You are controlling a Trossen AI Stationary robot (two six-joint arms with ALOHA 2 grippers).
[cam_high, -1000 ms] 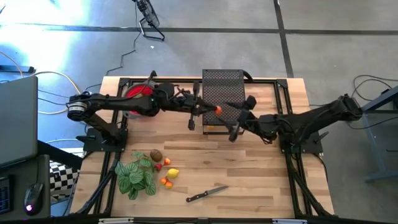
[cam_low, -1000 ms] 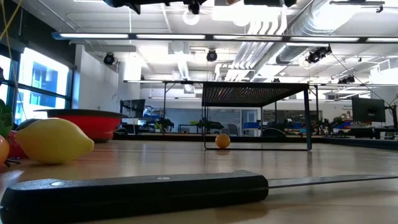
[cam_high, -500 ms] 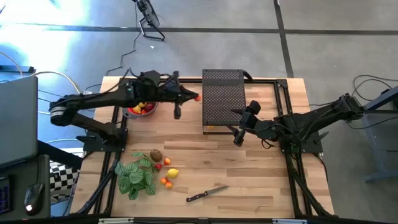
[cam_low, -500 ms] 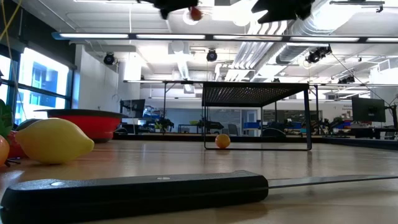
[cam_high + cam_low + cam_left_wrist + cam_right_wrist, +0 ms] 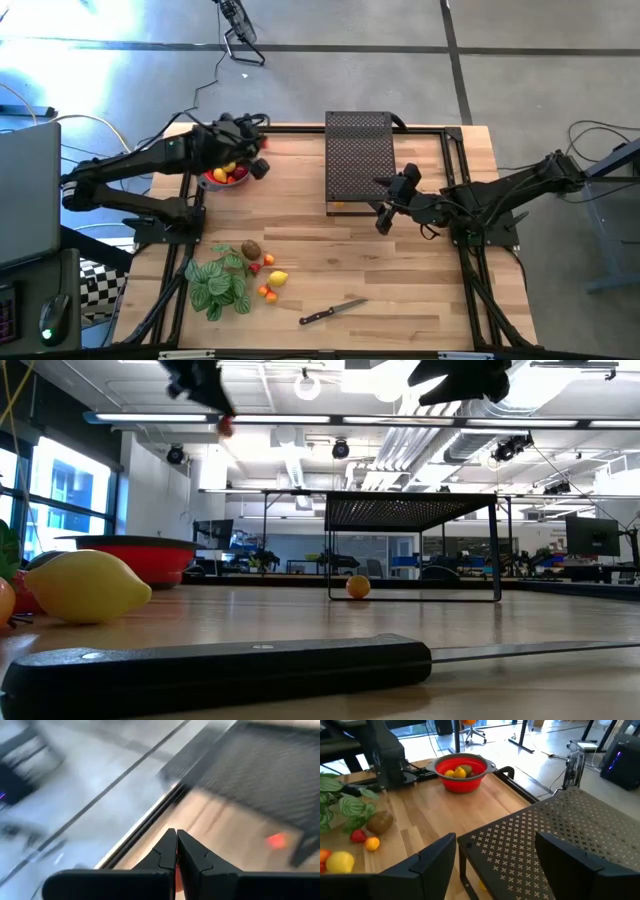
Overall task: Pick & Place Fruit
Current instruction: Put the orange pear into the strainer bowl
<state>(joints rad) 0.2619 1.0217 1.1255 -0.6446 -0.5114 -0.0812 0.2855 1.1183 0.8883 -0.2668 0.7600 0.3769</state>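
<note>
My left gripper pinched shut on a tiny orange fruit, beside the red bowl | fruit judged light, firm, roll-prone: pinch across its middle | right gripper spread open, empty, beside the mesh rack.

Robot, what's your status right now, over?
Left fingers shut on small fruit, by bowl. Right fingers open, waiting at rack. Knife far off.

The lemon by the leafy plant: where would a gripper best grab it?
Probably across the lemon's fat middle, coming straight down. Its ends taper to points, so fingers would slip there. Small fruits lie close beside it, so the top is the clearest way in.
</note>
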